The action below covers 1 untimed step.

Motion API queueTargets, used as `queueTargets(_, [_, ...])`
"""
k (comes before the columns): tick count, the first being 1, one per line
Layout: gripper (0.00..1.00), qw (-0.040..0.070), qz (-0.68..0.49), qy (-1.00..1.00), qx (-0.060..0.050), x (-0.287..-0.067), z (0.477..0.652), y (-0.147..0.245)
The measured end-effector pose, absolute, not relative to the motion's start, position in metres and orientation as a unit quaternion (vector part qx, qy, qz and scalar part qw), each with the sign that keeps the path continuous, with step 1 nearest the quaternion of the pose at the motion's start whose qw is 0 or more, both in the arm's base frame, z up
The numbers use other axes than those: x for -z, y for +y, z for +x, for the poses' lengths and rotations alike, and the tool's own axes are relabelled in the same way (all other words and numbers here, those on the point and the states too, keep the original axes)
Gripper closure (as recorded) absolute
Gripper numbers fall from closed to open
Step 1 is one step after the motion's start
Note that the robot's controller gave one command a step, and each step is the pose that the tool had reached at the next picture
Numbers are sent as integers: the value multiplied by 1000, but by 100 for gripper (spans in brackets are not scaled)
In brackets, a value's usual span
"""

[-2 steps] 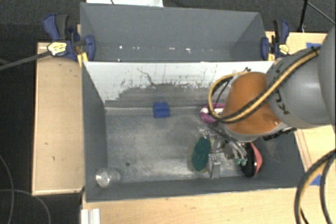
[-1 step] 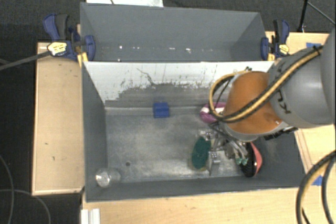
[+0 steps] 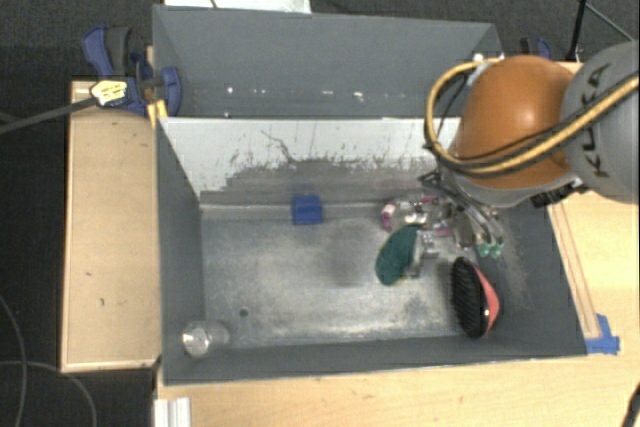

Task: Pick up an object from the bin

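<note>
My gripper point(image 3: 441, 227) reaches down from under the orange wrist cover at the right of the bin. A dark green rounded thing point(image 3: 398, 256) lies directly at its lower left, touching or almost touching it. A black brush with a red edge point(image 3: 473, 298) lies on the floor just below and to the right of the gripper. A small pink and purple piece point(image 3: 388, 212) sits close to its left side.
A small blue cube point(image 3: 307, 209) rests by the back wall, left of centre. A clear round cup point(image 3: 200, 339) lies in the front left corner. The arm and its orange cover hang over the bin's right side.
</note>
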State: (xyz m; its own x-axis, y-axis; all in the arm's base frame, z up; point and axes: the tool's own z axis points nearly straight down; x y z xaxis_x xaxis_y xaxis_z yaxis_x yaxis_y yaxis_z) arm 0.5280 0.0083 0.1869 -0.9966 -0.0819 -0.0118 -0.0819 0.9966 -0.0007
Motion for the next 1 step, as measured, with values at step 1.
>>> queueTargets(1, [100,5,-57,998,0,-275,492,29])
